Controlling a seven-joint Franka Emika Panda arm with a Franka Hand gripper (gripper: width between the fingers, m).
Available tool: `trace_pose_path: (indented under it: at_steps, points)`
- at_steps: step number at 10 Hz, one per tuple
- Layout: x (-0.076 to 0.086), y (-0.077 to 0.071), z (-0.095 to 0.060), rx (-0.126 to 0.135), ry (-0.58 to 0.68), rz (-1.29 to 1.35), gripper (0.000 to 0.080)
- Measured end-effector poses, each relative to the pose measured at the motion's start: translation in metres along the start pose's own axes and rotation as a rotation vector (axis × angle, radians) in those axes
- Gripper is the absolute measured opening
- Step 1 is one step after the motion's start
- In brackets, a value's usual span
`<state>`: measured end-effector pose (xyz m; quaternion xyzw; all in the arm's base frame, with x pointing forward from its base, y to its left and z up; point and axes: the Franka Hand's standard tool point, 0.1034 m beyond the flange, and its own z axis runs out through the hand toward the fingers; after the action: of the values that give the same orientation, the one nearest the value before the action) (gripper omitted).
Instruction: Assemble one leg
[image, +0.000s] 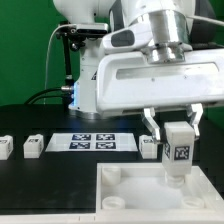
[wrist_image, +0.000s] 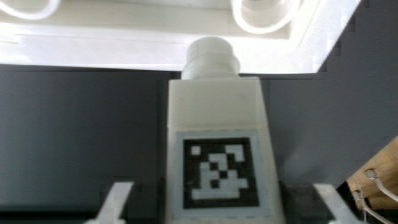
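The leg (image: 178, 152) hangs upright at four o'clock in the exterior view, clamped by its sides between the narrowly parted fingers of the gripper (image: 176, 138). Its round tip is close over the large white square part (image: 130, 195). Likely fault: a tip off-centre from the corner socket (wrist_image: 267, 14) would catch the rim and tilt the leg.

Your black table (image: 40, 190) is carrying the marker board (image: 95, 142) centrally, loose legs (image: 33, 147) at nine o'clock, a white panel (image: 140, 200) at five.
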<state>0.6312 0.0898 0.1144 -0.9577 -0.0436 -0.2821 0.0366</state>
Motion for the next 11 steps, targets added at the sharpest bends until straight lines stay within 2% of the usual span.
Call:
trace_pose_path:
  at_steps: [2,7,11]
  points:
    - [-0.005,-0.005,0.009,0.007,-0.011,-0.002,0.0294]
    - [-0.017,-0.027,0.017,0.029,-0.025,-0.023,0.0294]
    - [-0.021,-0.025,0.017,0.027,-0.027,-0.029,0.0294]
